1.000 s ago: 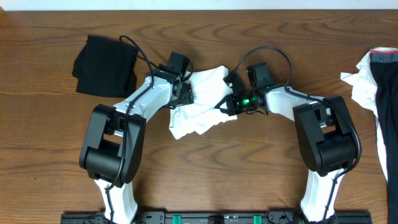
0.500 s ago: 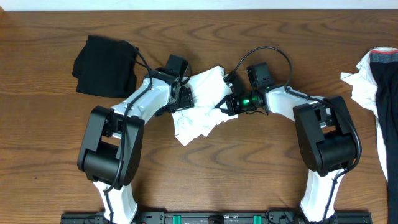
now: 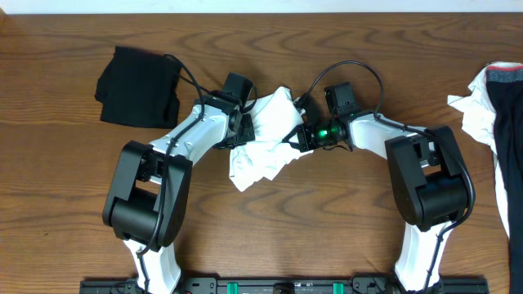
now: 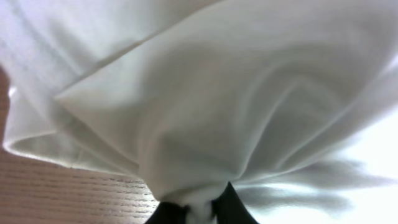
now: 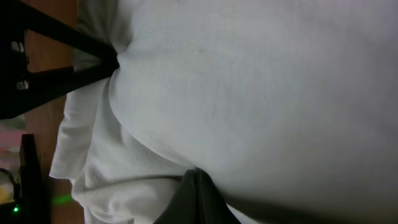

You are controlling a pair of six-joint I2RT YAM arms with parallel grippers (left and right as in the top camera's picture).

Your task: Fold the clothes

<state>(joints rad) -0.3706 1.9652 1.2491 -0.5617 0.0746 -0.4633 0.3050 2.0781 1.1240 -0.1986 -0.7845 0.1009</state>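
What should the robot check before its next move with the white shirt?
1. The left gripper is shut on the white T-shirt: ok.
2. The right gripper is shut on the same shirt: ok.
3. The shirt is spread flat: not ok, it is bunched up between the arms.
4. The black garment lies apart from the shirt: ok.
5. The pile of clothes at the right edge is out of the way: ok.
6. Which side of the shirt faces up: cannot tell.

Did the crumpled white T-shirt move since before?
Yes: the crumpled white T-shirt bunched up, its left edge pulling slightly away from the folded black garment.
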